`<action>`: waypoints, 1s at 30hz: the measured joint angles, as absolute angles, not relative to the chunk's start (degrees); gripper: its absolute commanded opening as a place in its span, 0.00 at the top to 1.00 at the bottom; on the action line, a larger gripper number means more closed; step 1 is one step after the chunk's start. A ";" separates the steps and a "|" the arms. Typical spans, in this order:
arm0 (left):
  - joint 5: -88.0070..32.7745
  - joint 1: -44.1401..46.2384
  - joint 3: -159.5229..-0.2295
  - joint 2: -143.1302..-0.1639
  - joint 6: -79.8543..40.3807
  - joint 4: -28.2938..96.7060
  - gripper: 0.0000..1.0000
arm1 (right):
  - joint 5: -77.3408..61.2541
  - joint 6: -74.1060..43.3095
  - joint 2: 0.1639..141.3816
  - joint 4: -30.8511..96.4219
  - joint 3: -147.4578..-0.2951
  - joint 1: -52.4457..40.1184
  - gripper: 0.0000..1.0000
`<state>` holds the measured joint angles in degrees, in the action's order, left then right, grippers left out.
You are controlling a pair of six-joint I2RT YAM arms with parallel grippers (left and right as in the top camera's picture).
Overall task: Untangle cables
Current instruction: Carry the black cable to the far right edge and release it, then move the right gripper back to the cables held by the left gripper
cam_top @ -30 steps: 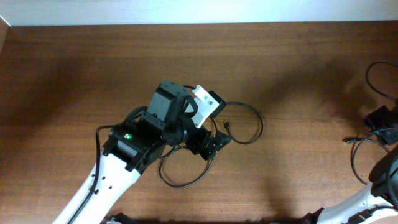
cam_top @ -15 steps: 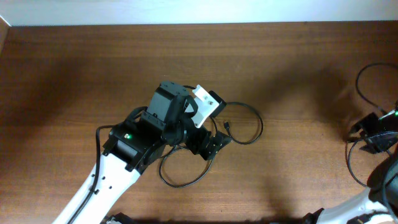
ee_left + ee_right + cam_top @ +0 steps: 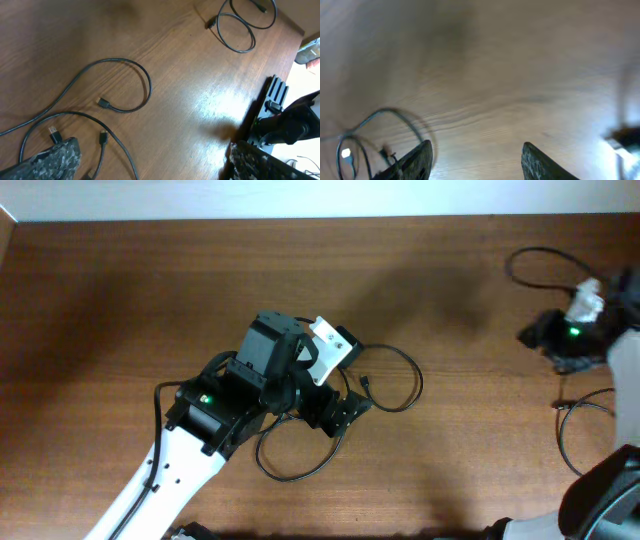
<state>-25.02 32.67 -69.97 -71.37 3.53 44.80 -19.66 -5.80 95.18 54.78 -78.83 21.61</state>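
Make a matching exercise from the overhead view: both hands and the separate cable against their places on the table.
Things:
1. left hand
2. right hand
3. separate cable

Places:
A. lower right edge
B. centre, over the looped cables
C. upper right

Pairs: 1-B, 2-C, 3-A.

Overhead was sharp except for the blurred right hand, with soft shadows on the surface (image 3: 120, 300) left of the cables (image 3: 420, 385). Left wrist showed glare right of the cables; right wrist was motion-blurred.
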 measured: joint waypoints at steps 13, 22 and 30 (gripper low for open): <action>-25.02 32.67 -69.97 -71.37 3.55 44.77 0.01 | -30.04 5.76 109.78 55.94 -78.98 4.69 0.34; -25.02 32.67 -69.97 -71.37 3.55 44.77 0.01 | -37.39 15.03 115.90 58.22 -79.00 0.95 0.32; -25.02 32.67 -69.97 -71.37 3.53 44.77 0.01 | -37.30 15.40 115.98 56.58 -79.00 -0.23 0.11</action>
